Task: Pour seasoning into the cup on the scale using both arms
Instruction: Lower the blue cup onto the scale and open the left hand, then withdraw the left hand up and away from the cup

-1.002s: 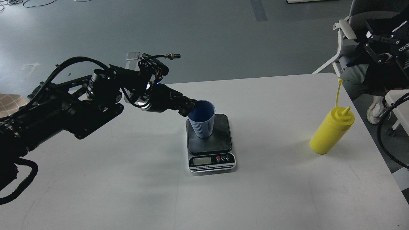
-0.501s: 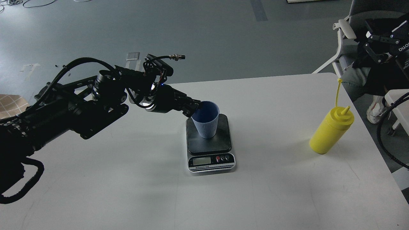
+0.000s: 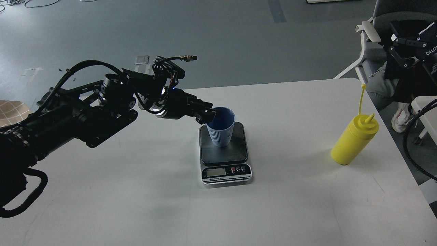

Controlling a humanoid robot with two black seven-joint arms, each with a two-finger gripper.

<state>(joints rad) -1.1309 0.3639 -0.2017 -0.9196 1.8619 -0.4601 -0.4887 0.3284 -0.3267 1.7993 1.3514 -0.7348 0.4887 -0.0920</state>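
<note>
The light blue cup (image 3: 222, 131) stands nearly upright on the dark platform of the scale (image 3: 239, 152), mid-table. My left gripper (image 3: 209, 115) comes in from the left and is shut on the cup's left rim, with one finger inside it and one outside. The yellow seasoning bottle (image 3: 353, 141) stands a little tilted near the table's right edge, its cap strap sticking up. My right gripper (image 3: 394, 48) hangs open and empty off the table at the upper right, above and behind the bottle.
The white table (image 3: 136, 191) carries only the scale and the bottle. A white chair (image 3: 367, 30) and a seated person's leg and shoe (image 3: 401, 119) are just beyond the table's right far corner. A black cable (image 3: 409, 143) hangs by the right edge.
My left gripper has carried the cup a little to the right over the scale platform, and the cup has gone from tilted to nearly upright. The right gripper and the bottle have not moved.
</note>
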